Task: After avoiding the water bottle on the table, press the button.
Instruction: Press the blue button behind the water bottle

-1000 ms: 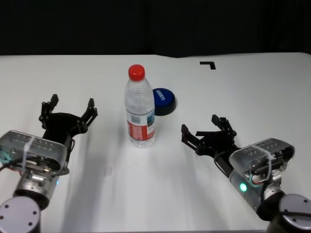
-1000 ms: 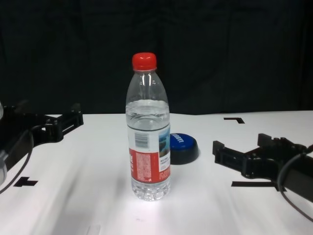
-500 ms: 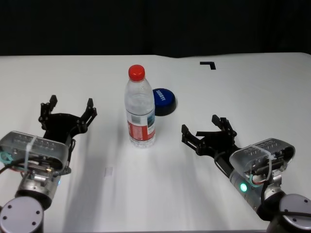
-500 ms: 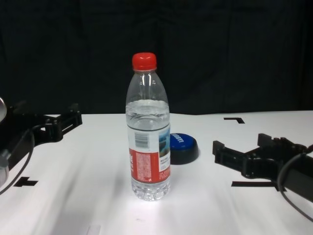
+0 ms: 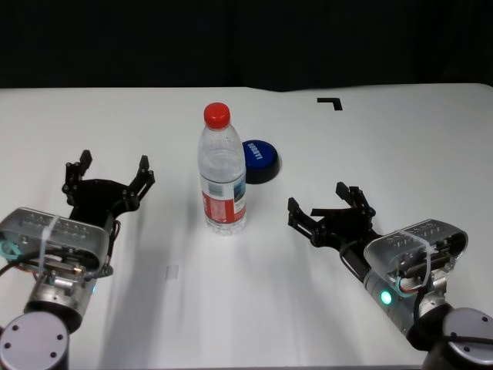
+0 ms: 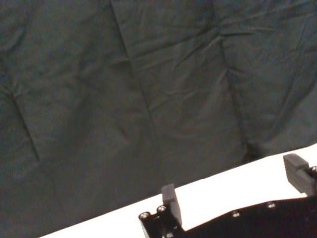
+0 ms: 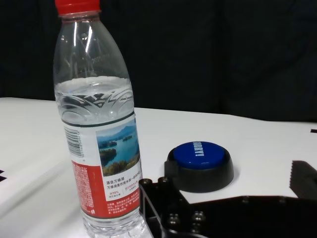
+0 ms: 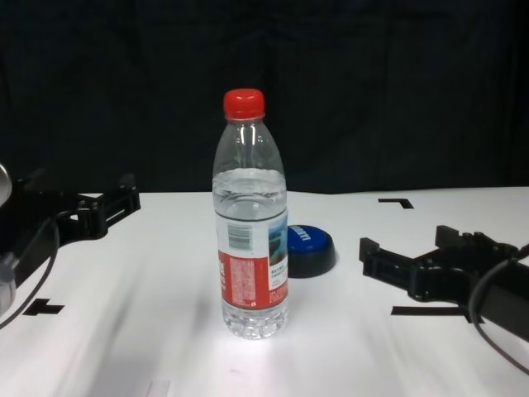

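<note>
The water bottle (image 5: pixel 223 173) stands upright in the middle of the white table (image 5: pixel 400 146), clear with a red cap and a red label. Just behind it to the right sits the low blue button (image 5: pixel 260 160) on its black base. My left gripper (image 5: pixel 112 171) hovers open to the left of the bottle, well apart from it. To the right and nearer, my right gripper (image 5: pixel 323 202) is open and empty. The right wrist view shows the bottle (image 7: pixel 96 124) close by and the button (image 7: pixel 200 158) beyond that gripper's open fingers (image 7: pixel 148 186). The left wrist view shows only the table's edge (image 6: pixel 223 181) and dark cloth.
Black tape marks lie on the table: a corner at the far right (image 5: pixel 330 102), a T near the left edge (image 8: pixel 41 308), a strip under the right arm (image 8: pixel 421 311). A dark curtain (image 8: pixel 372 83) backs the table.
</note>
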